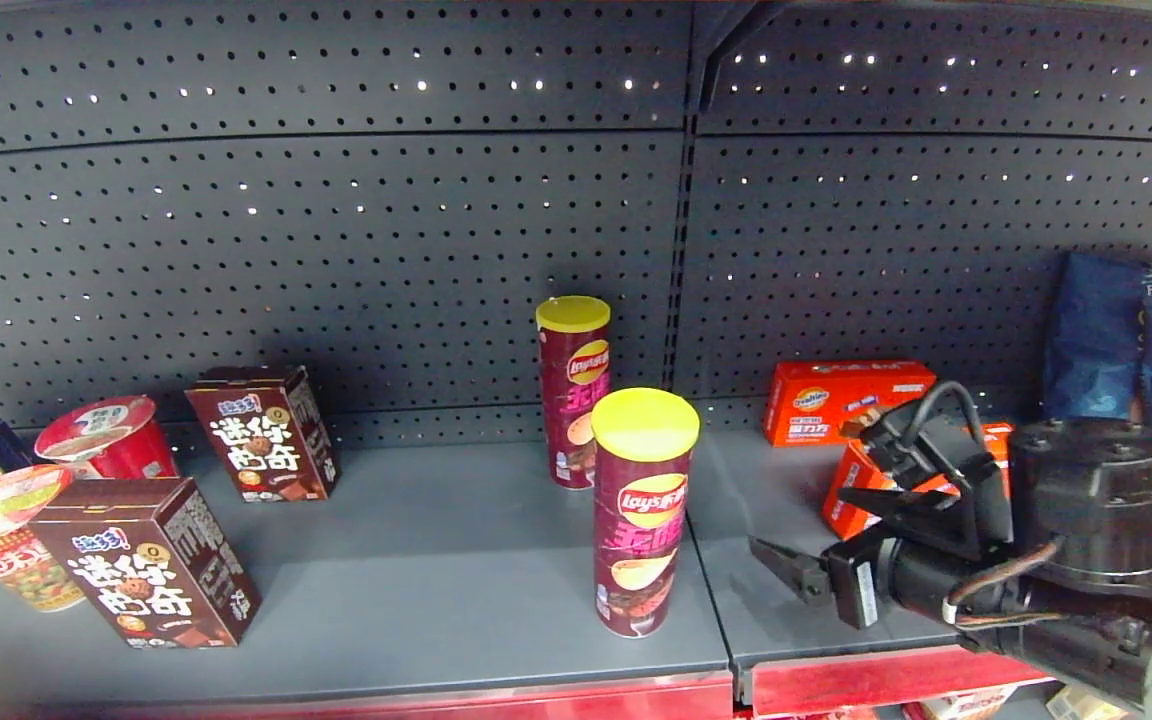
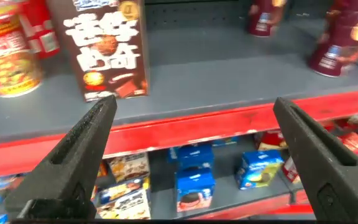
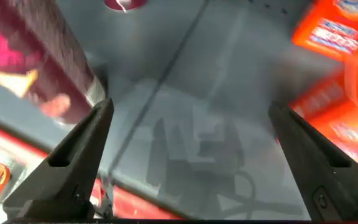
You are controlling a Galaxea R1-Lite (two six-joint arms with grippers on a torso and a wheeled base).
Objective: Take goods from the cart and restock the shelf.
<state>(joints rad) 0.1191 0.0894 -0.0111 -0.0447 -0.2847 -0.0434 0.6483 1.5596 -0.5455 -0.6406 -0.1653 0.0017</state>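
Two maroon chip cans with yellow lids stand on the grey shelf [image 1: 436, 570]: the front can [image 1: 642, 510] near the shelf edge, the rear can [image 1: 576, 390] by the back panel. My right gripper [image 1: 786, 570] hovers low over the shelf just right of the front can, open and holding nothing. In the right wrist view the right gripper [image 3: 188, 109] spreads over bare shelf, with the front can [image 3: 42, 68] close beside one finger. My left gripper [image 2: 194, 109] is open and holds nothing, level with the shelf's red front edge [image 2: 185, 124], facing a brown box [image 2: 107, 50].
Brown snack boxes [image 1: 151, 560] [image 1: 266, 430] and cup noodles [image 1: 6, 540] [image 1: 106, 440] fill the shelf's left. Orange boxes [image 1: 841, 400] and blue bags [image 1: 1136, 340] sit at the right. A lower shelf holds blue packets [image 2: 194, 180]. Open shelf lies between the brown boxes and the cans.
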